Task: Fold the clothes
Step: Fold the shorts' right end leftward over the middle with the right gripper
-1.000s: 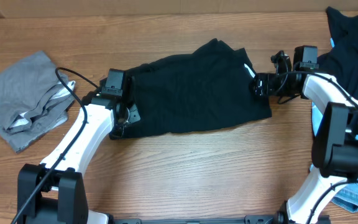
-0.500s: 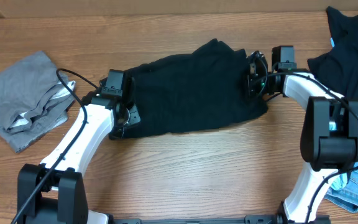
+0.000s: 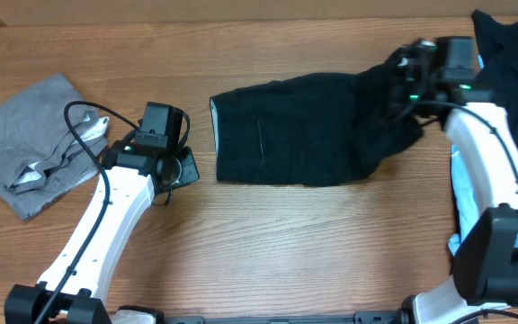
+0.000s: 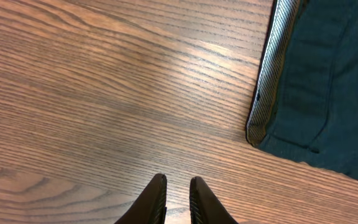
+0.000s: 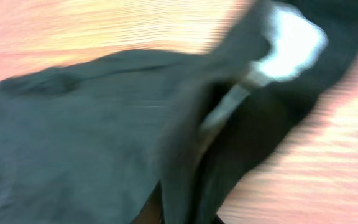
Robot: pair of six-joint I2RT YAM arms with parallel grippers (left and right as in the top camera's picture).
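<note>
Black garment (image 3: 295,135) lies mid-counter. Its right end is bunched near the far right corner in the right end effector (image 3: 399,85), clamped on the cloth. Left end effector (image 4: 178,190) has its fingers together, empty, over bare counter (image 4: 104,93) beside the garment's left hem. Grey clothes (image 3: 34,144) sit at the left edge.

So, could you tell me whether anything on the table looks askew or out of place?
Yes. The black garment is not lying flat: its right end is bunched and pulled up at the right gripper, while its left end is flat. The grey garment on the far left lies crumpled.
</note>
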